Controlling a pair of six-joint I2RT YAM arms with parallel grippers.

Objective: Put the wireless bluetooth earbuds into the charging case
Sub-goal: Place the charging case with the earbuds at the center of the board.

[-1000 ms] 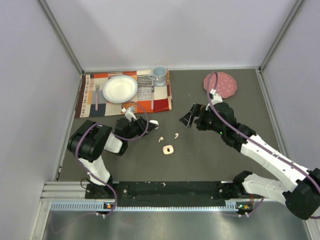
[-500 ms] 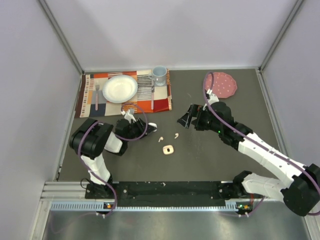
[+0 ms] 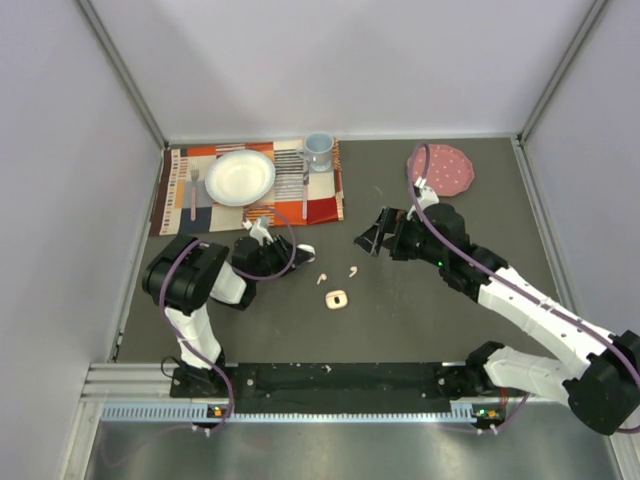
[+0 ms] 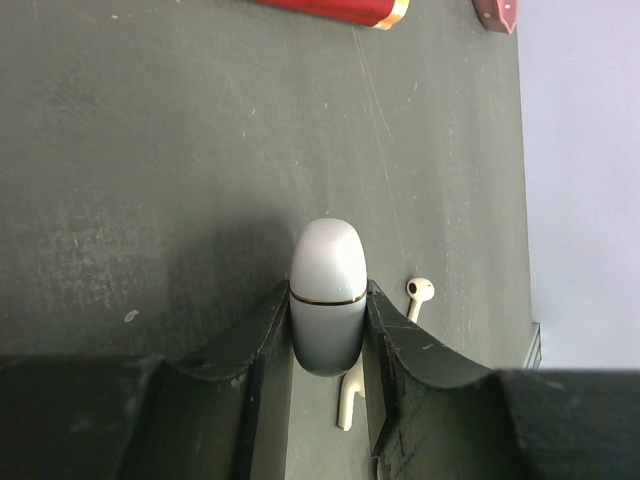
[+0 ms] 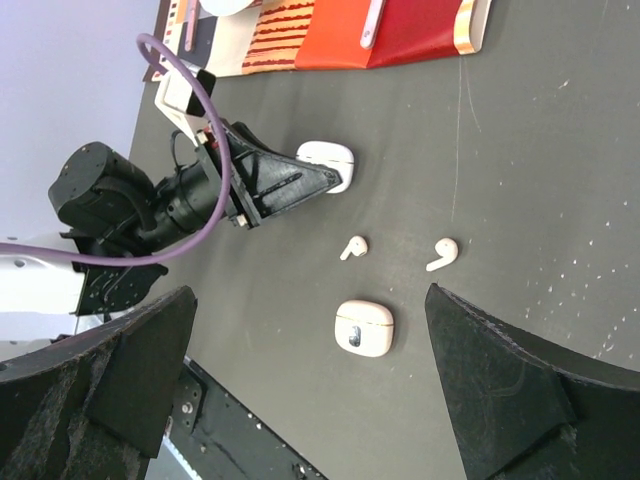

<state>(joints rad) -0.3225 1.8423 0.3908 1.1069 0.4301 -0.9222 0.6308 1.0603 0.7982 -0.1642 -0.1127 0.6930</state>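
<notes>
Earbud (image 3: 322, 278) and second earbud (image 3: 353, 270) lie loose on the surface (image 3: 420, 330), unmoved over the last second, with a small case (image 3: 336, 299) just beside them. Your left gripper (image 4: 327, 300) stays clenched on the closed white case (image 4: 328, 260). That gripper has moved down a little, and your right gripper (image 3: 374, 238) has shifted, slightly leftward, fingers released and apart from both buds. Judgement: you're at approach stage, with nothing inserted yet.

No text, label, brand, number or sign can be read anywhere.
</notes>
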